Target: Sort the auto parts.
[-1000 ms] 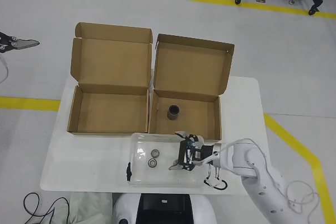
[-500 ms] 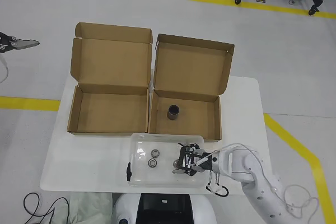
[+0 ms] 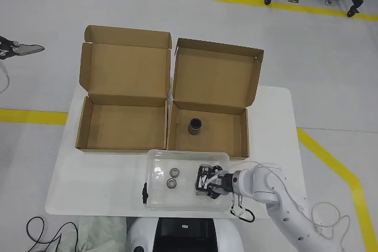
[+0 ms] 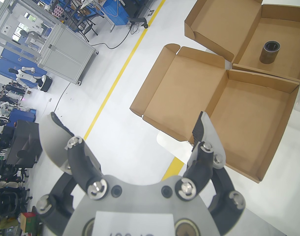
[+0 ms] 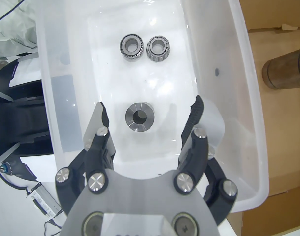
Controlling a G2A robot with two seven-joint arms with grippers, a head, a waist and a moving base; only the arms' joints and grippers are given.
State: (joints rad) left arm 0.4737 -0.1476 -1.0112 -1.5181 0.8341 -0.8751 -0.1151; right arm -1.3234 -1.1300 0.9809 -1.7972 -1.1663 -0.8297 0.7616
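A clear plastic bin stands at the table's front edge. My right gripper is down inside it, open, with its fingers on either side of a steel sleeve that stands on end; the pads are apart from it. Two roller bearings lie side by side farther along the bin floor. A dark cylinder stands in the right cardboard box. My left gripper hangs open and empty above the floor, left of the table.
The left cardboard box holds nothing, and both boxes have their lids folded back. A black cable and small module hang from the right arm's wrist. A yellow floor line runs left of the table.
My right gripper has dropped lower into the bin and shifted slightly toward the table's front edge, settling around the steel sleeve. The left gripper has not moved.
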